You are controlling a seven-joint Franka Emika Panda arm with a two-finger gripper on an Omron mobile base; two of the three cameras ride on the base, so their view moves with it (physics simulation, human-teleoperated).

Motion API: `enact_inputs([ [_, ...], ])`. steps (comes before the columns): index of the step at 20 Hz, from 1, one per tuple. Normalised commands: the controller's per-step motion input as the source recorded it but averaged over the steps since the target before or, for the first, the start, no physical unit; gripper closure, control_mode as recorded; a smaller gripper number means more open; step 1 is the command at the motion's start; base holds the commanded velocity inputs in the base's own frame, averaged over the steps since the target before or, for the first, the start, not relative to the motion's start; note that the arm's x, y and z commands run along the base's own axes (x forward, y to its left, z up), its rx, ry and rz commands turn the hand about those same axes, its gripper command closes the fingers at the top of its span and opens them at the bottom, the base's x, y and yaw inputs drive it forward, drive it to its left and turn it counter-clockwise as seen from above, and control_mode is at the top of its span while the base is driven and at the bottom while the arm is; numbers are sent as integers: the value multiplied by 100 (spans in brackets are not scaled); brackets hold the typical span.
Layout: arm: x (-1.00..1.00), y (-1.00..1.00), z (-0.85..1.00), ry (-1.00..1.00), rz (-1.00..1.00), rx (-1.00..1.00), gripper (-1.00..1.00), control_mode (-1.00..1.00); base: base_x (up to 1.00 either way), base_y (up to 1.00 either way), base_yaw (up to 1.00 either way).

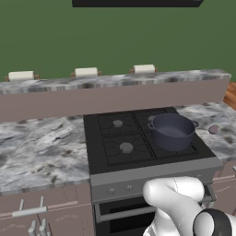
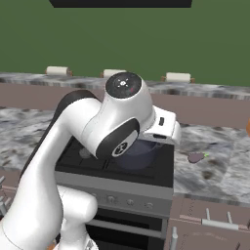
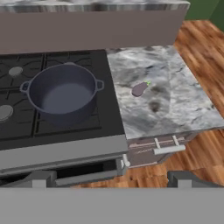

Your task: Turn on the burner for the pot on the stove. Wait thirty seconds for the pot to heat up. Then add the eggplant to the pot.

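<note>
- Left base view: I see the pot [image 1: 172, 131] sitting on the stove [image 1: 143, 147], on its right-hand burners; the eggplant [image 1: 213, 129] lies on the bench [image 1: 41, 152] just right of the stove.
- Right base view: my arm hides most of the pot; the eggplant lies apart, to its right.
- Hand view: the tool [image 3: 111, 178] is spread wide, holding nothing, hanging above the stove's front edge.

pot [image 3: 62, 92] open-topped, eggplant [image 3: 140, 89] unobstructed (counter)
</note>
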Motion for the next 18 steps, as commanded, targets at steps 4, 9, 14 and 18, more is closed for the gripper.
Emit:
enact_inputs([
  [4, 10, 0, -6, 0, 0, -1, -100, -100, 0, 0, 0],
  [9, 2, 0, -1, 2, -1, 0, -100, -100, 0, 0, 0],
  [14, 2, 4, -1, 0, -19, 4, -100, -100, 0, 0, 0],
  [18, 3, 2, 0, 0, -27, 3, -100, -100, 0, 0, 0],
])
